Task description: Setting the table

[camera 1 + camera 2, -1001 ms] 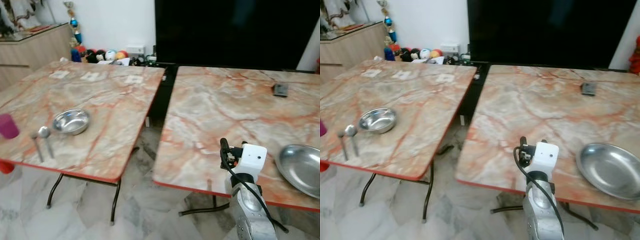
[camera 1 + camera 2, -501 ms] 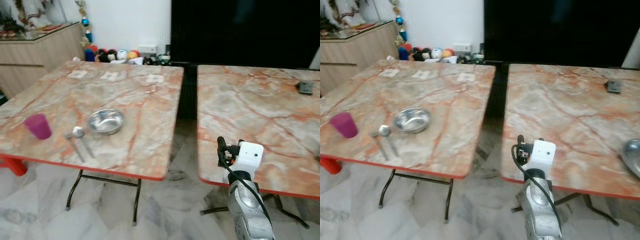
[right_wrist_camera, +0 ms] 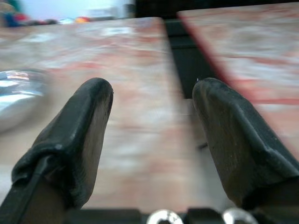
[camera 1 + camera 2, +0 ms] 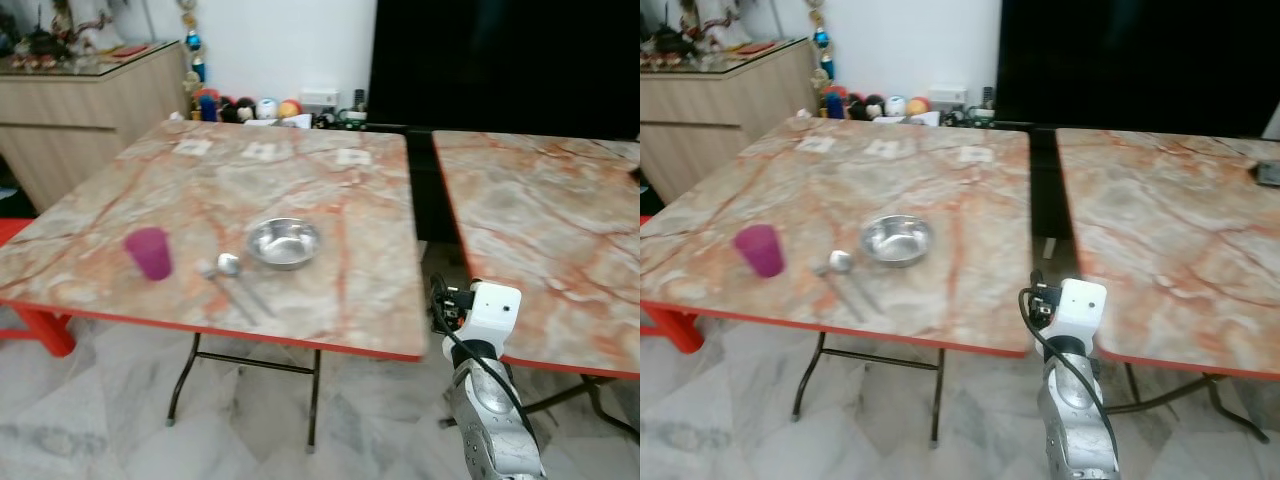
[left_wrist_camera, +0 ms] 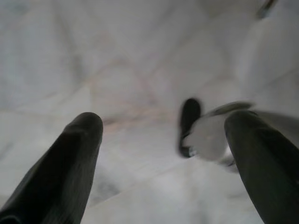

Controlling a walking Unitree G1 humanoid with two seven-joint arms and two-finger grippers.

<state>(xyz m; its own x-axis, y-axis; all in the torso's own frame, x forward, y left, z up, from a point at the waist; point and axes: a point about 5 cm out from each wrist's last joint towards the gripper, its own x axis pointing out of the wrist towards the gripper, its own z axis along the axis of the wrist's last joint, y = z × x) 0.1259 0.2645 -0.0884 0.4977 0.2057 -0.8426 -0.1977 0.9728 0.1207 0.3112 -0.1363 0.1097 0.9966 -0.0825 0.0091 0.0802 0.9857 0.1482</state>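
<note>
Left eye view: taking the steel bowl (image 4: 283, 243) as landmark, a purple cup (image 4: 149, 252) is seen well to its left on the marble worktop (image 4: 330, 290), with two spoons (image 4: 230, 275) just left of it. The bowl is judged light, rigid and slippery; its rim is best pinched. To its right, the right end effector (image 3: 152, 140) is held spread and empty. The left end effector (image 5: 163, 154) is spread above the floor.

White wall (image 4: 270, 40), wooden sideboard (image 4: 80, 110), grey marble floor (image 4: 100, 420), two marble-top tables (image 4: 330, 200).
</note>
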